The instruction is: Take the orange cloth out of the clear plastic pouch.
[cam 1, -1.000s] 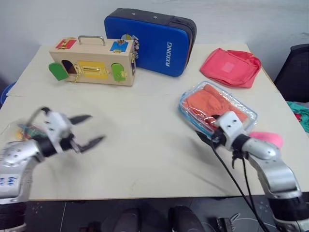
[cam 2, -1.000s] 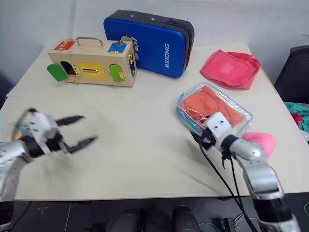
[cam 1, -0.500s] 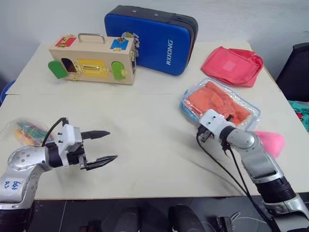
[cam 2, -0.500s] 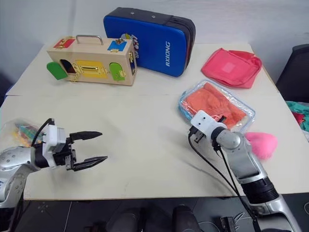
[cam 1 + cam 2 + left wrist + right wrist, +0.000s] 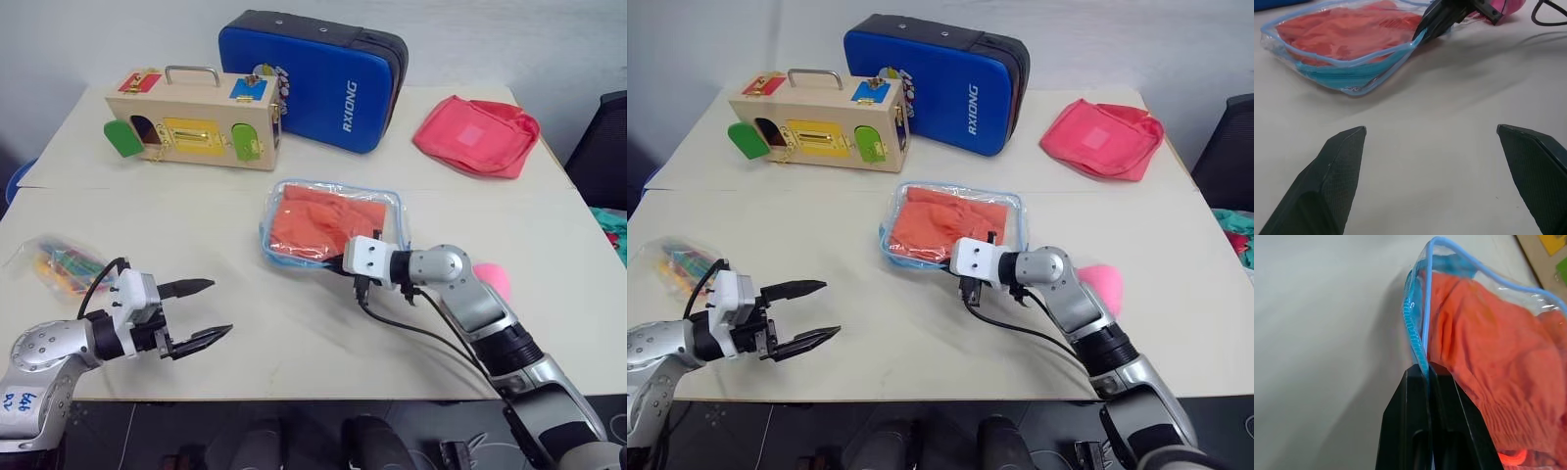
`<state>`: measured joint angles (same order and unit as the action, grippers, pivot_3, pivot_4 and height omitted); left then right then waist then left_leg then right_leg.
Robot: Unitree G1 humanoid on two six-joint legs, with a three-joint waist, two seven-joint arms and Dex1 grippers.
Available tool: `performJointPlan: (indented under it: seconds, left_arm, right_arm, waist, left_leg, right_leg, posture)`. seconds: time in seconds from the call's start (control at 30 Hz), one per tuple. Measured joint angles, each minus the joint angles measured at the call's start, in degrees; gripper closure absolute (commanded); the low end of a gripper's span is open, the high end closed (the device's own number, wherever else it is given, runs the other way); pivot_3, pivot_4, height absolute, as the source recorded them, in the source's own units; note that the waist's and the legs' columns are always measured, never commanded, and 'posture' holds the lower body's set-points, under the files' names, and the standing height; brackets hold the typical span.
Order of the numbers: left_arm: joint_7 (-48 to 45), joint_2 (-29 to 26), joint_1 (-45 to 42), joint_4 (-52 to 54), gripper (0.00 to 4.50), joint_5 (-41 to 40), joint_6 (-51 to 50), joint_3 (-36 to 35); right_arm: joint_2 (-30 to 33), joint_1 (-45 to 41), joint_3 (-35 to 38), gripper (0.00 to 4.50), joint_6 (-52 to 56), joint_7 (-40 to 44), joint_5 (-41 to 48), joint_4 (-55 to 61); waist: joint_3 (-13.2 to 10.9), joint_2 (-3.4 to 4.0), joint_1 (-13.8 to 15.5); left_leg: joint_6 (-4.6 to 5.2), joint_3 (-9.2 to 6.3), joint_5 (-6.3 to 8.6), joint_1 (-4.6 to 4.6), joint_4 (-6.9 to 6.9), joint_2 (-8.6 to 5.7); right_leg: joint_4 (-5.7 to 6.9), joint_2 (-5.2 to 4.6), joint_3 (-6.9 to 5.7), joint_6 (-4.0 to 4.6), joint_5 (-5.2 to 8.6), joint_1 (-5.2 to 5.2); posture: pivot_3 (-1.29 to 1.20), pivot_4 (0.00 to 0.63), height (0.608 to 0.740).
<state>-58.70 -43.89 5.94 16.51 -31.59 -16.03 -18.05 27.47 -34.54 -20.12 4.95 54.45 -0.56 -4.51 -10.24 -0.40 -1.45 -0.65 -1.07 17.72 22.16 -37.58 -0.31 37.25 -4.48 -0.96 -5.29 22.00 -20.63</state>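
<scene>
The right end effector (image 5: 1427, 377) is clenched on the light blue zipper edge of the clear plastic pouch (image 5: 333, 223), its two black fingers (image 5: 1405, 431) pressed together with the edging pinched between them. The right arm reaches across toward the middle of the counter (image 5: 294, 323), its forearm running nearly level above the surface and pointing to the robot's left. The left end effector (image 5: 201, 313) is released, its two fingers spread wide with nothing between them, hovering low over the near left part of the counter and aimed toward the pouch. The pouch lies near the counter's middle, and the orange cloth (image 5: 318, 220) sits wrinkled inside it.

Counted on the counter: one pouch holding one orange cloth, one wooden latch box (image 5: 191, 117) at the far left, one blue padded case (image 5: 313, 78) standing behind it, one pink-red fabric bag (image 5: 475, 135) at the far right, one pink plush lump (image 5: 493, 276) just beyond the right arm, and one small clear bag of coloured sticks (image 5: 59, 262) at the left edge.
</scene>
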Motion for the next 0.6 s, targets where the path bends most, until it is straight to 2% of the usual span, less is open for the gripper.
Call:
performJointPlan:
  seconds: [0.13,0.23,0.37,0.47,0.53,0.6]
  left_arm:
    - [0.3,0.0,-0.4,0.8,0.0,-0.5,-1.6,0.0]
    - [0.3,0.0,-0.9,0.9,0.0,-1.0,-2.4,0.0]
    - [-0.7,0.0,-1.1,1.6,0.0,-2.8,-3.4,0.2]
    - [-0.8,0.3,-1.2,3.6,0.0,-2.9,-3.1,0.6]
    - [-0.2,1.4,-1.8,4.3,0.0,-2.8,-2.7,1.6]
    - [0.3,2.7,-2.4,5.0,0.0,-2.5,-2.2,3.4]
  right_arm:
    - [-1.4,4.5,3.9,2.05,3.2,1.2,8.1,7.1]
    - [2.6,7.7,10.7,1.04,7.8,2.8,15.8,14.3]
    - [15.1,14.9,23.6,1.04,18.9,7.1,28.8,23.0]
    - [27.2,17.6,28.7,1.04,24.8,8.8,28.3,20.7]
    - [31.6,18.8,29.3,1.04,25.1,9.3,25.6,16.9]
    - [32.9,19.1,28.8,1.04,26.6,9.2,23.4,11.4]
  waist:
    - [0.0,0.01,-0.1]
    - [0.0,0.01,0.2]
    - [0.0,0.01,1.0]
    - [0.0,0.0,1.2]
    - [0.0,0.01,1.1]
    - [0.0,0.01,1.0]
  left_leg:
    - [-0.01,0.01,-0.01,0.0,0.02,0.02]
    - [0.02,-0.01,0.01,-0.01,-0.03,-0.01]
    - [0.09,-0.01,0.05,-0.01,-0.04,-0.01]
    - [0.11,0.03,0.07,-0.09,-0.06,0.0]
    - [0.12,0.07,0.07,-0.14,-0.05,0.0]
    - [0.12,0.1,0.06,-0.15,-0.06,0.01]
  right_leg:
    - [0.01,0.01,-0.02,0.0,0.0,-0.01]
    - [-0.02,-0.02,-0.02,0.0,0.0,0.06]
    - [-0.27,-0.03,-0.03,0.0,0.0,0.16]
    - [-0.37,-0.04,0.01,0.0,0.0,0.2]
    - [-0.34,-0.02,0.06,0.0,0.0,0.22]
    - [-0.33,0.0,0.08,0.0,0.0,0.23]
  posture:
    - [0.0,0.15,0.74]
    - [0.0,0.15,0.74]
    - [0.0,0.15,0.74]
    - [0.0,0.15,0.74]
    - [0.0,0.15,0.74]
    - [0.0,0.15,0.74]
